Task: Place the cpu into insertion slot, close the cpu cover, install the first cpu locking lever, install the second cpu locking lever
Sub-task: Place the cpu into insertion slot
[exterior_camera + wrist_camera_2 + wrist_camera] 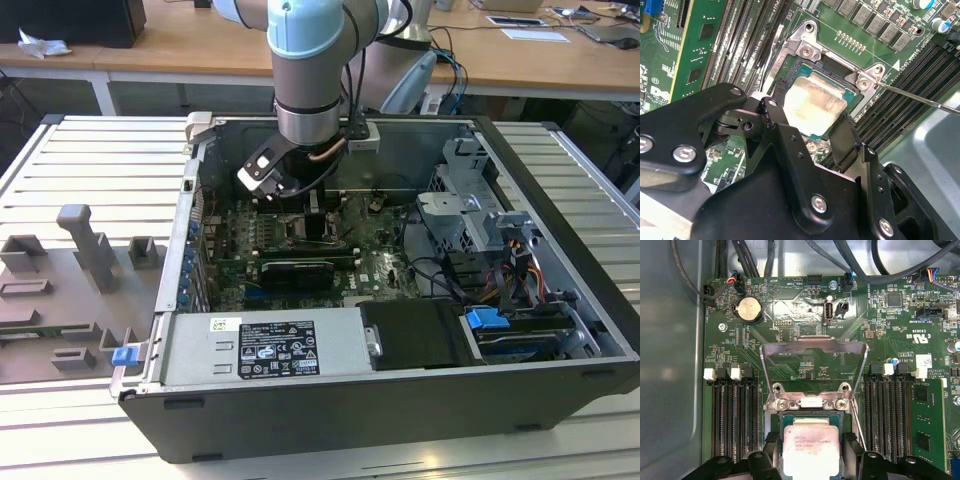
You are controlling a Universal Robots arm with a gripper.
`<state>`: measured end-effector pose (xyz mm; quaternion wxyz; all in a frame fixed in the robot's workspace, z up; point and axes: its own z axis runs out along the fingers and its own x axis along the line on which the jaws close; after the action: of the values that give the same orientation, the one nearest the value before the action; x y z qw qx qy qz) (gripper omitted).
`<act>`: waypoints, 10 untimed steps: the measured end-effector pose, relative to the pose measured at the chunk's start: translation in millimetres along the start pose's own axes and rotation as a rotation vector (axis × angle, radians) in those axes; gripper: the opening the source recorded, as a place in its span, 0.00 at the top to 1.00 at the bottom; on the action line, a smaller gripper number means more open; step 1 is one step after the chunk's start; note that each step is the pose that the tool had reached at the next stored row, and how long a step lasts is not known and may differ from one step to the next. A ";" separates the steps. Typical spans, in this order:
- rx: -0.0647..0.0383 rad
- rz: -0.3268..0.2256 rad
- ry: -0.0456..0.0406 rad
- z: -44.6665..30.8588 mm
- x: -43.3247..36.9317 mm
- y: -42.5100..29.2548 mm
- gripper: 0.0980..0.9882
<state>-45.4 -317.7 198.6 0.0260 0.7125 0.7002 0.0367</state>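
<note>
The cpu [811,452] [815,102], a pale square chip, lies in or just over the insertion slot [790,417] [790,75]; how deep it sits I cannot tell. My gripper [811,447] [810,122] [305,212] is open around the cpu, with one black finger [774,452] [774,112] beside each of two opposite edges. Beyond the slot, the cpu cover [812,340] stands swung open on its hinge. A thin metal locking lever [920,98] [858,427] stands out free beside the slot.
Long black memory slots [735,415] [885,415] flank the socket on both sides. Cables [755,255] hang along the board's far edge by the case wall [670,365]. In the exterior view, a drive cage [470,210] is on the right and a power supply [270,345] in front.
</note>
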 end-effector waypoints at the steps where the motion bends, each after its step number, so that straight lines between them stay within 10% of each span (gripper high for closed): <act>1: 0.000 0.000 0.0000 0.0 0.0 0.0 0.42; 10: 0.000 0.000 0.0000 -14.8 0.3 1.3 0.42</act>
<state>-45.4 -317.7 213.6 0.0259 0.7126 0.7002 0.0366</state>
